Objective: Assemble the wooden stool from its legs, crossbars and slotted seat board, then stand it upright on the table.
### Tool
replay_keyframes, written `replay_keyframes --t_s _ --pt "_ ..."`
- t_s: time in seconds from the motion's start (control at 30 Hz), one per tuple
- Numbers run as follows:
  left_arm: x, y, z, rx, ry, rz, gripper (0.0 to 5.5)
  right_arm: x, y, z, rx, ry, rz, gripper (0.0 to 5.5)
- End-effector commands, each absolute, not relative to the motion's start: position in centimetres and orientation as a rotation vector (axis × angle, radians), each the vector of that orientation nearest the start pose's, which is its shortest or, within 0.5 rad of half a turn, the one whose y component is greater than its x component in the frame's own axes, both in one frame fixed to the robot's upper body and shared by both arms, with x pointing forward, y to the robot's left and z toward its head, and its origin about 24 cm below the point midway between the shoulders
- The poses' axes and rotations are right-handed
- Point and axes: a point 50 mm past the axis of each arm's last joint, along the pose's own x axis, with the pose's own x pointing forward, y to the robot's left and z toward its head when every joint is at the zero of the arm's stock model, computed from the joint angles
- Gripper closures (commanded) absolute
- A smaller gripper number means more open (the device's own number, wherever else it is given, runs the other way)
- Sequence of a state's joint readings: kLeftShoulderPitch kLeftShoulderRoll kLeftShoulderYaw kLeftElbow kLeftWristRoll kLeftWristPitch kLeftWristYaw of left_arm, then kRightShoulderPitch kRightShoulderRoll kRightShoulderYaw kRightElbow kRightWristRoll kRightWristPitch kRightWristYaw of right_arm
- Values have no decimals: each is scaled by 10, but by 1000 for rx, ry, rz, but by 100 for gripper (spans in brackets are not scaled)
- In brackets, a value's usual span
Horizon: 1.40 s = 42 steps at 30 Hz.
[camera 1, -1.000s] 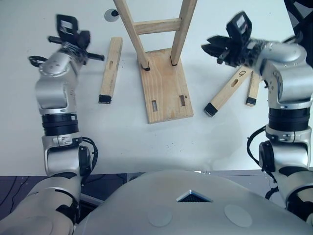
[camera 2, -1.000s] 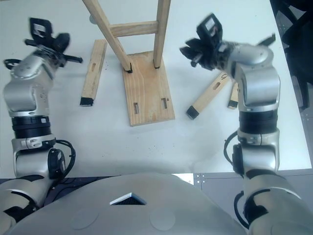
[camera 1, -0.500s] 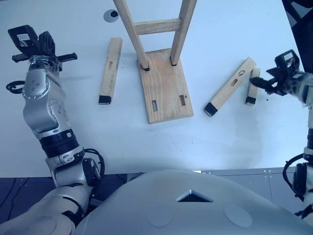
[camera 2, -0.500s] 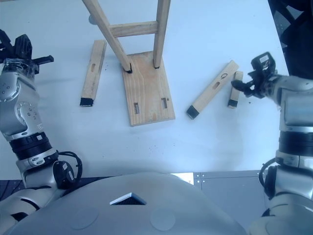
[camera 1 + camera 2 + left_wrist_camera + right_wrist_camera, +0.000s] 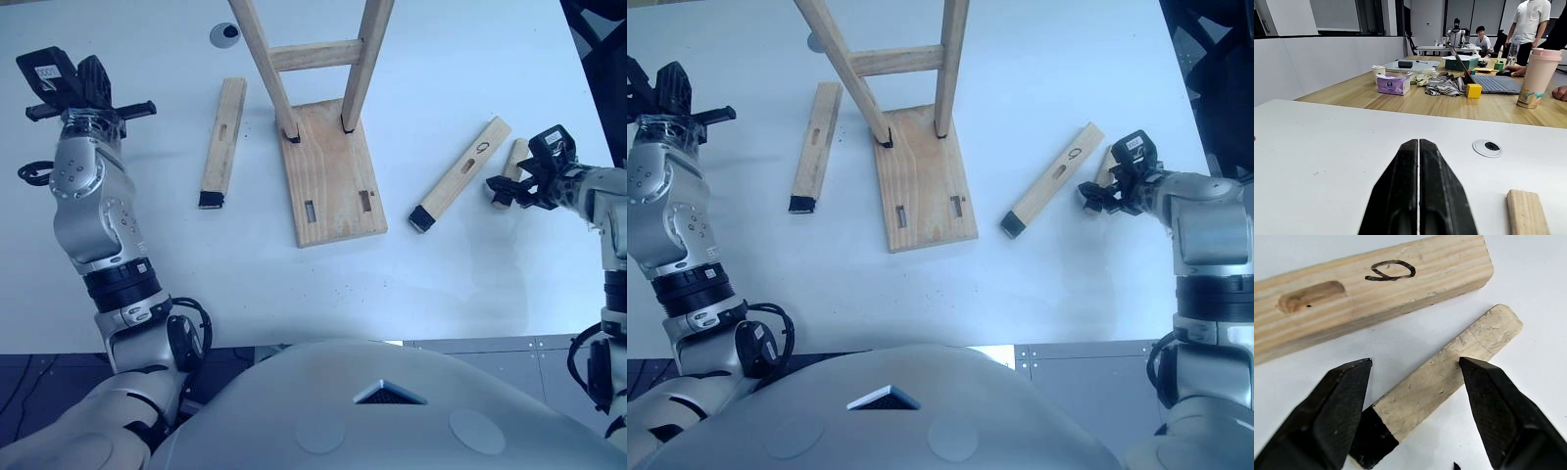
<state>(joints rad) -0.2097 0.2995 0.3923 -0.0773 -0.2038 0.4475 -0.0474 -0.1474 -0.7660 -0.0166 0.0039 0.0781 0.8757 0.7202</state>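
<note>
Wood seat board holds one leg frame; two loose legs, short crossbar remain, right gripper spread over it, left gripper closed.

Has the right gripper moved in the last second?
Yes. The right gripper swung from beyond the marked leg's far end out to the leg's right side, and now straddles the short piece, open.

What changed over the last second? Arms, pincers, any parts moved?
Both arms swung outward from the middle. The left pincer ended at the table's far left, shut and empty. The right pincer swung right, then came back in to straddle the short crossbar, open, not gripping. The seat board, its standing legs, the left loose leg and right loose leg stayed put.
</note>
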Motion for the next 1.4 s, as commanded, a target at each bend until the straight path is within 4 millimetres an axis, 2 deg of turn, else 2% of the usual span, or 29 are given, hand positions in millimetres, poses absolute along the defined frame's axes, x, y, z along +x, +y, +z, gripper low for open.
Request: replay_keyframes --t_s 0.03,0.13,0.27,0.73,0.8,0.87,0.97,1.07,1.17,1.27,1.4 --pt "273 275 104 -6 62 279 550 253 -300 71 -327 832 274 220" --pt "269 275 100 -10 69 288 550 265 -302 92 -336 744 237 220" --pt "267 276 98 -15 73 301 550 262 -300 103 -353 774 257 220" --pt "262 272 95 -12 89 300 550 218 -293 47 -251 1002 185 220" --pt "263 270 93 -2 96 290 550 213 -294 40 -202 1030 169 220" --pt "263 268 95 1 92 288 550 204 -299 31 -70 1087 136 220" --pt "260 271 97 -7 75 307 550 189 -314 17 59 1170 56 263" --pt "261 270 98 -16 68 310 550 177 -323 5 51 1215 39 309" --pt "262 269 99 -17 59 309 550 177 -327 -1 -48 1210 73 365" --pt "264 268 103 -13 38 304 550 177 -331 -9 -94 1192 98 399" --pt "266 260 133 -48 -141 220 550 201 -337 -4 -97 1011 51 421"
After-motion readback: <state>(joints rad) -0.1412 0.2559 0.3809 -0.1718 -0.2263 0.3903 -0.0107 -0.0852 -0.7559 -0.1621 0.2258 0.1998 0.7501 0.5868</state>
